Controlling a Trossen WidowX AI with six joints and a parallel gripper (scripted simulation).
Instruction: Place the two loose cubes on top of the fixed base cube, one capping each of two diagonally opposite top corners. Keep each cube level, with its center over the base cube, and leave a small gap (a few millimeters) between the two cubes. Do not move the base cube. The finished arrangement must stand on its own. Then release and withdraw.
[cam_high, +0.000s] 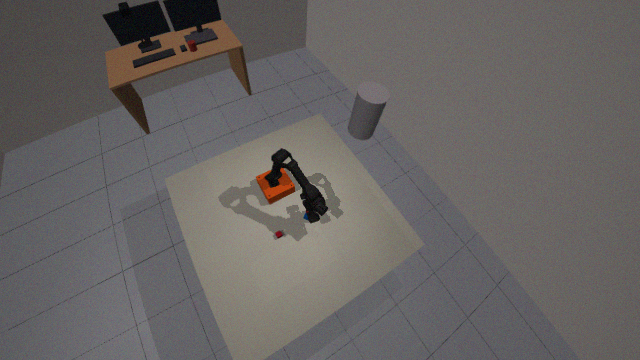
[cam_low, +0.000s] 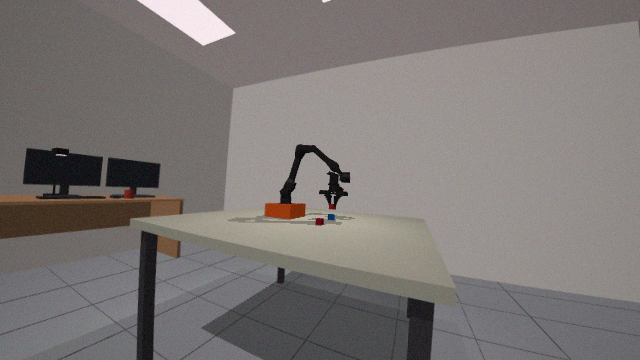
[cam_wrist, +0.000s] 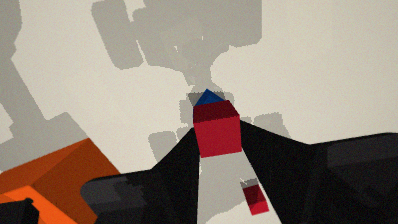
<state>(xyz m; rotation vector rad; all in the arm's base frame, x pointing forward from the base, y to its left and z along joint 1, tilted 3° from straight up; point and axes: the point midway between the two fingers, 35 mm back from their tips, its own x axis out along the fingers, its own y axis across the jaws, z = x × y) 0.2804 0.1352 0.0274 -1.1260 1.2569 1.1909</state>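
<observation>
red cube (cam_wrist: 217, 131) clamped between the jaws of the gripper (cam_wrist: 218, 150), held in the air directly above the blue cube (cam_wrist: 207, 97) on the table (cam_low: 380, 240). second red cube (cam_wrist: 255, 198) rests on the table, apart. orange robot base (cam_low: 285, 210) nearby.

Grey tiled floor (cam_high: 75, 280) runs under plain walls (cam_low: 450, 150). A wooden desk (cam_high: 150, 62) with two dark monitors (cam_low: 90, 170) stands beside one wall. A ceiling light (cam_low: 187, 20) glows overhead.

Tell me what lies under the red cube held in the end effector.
Under the held red cube, the blue cube sits on the table; only its top corner peeks out in the wrist view. The rest is covered.
</observation>
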